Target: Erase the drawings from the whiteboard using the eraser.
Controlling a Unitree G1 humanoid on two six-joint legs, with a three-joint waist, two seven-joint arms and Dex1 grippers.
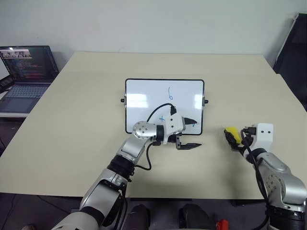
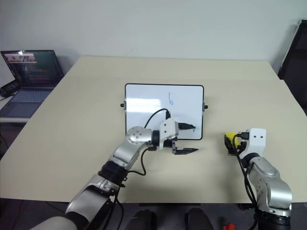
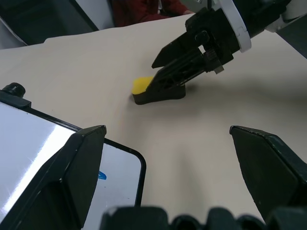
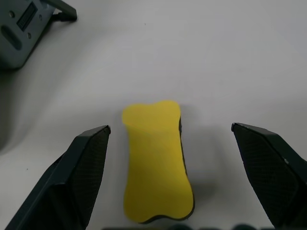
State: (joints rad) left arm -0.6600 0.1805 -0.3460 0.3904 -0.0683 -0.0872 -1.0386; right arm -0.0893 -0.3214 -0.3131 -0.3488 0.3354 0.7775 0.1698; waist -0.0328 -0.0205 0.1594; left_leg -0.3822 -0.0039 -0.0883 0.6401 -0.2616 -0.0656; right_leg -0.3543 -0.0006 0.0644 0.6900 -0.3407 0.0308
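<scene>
progress: basically zero, blue drawings [image 1: 170, 92] still on the whiteboard [image 1: 144, 98] | eraser [image 4: 157, 163] lying on the table at 3 o'clock of the board, between the wide-open right gripper [image 4: 170, 179], not gripped | left gripper [image 3: 170, 172] open too, holding nothing, at the board's 5 o'clock corner

A whiteboard [image 1: 144, 96] stands at the middle of the surface [image 1: 72, 124], with drawings [image 1: 170, 92] on it. The left claw [image 1: 188, 132] hovers over the board's near right corner. To the right, on the surface, the eraser [image 4: 156, 163] lies between the spread fingers of the right claw [image 4: 170, 143]. A laptop [image 1: 26, 72] sits far left, off the surface.
</scene>
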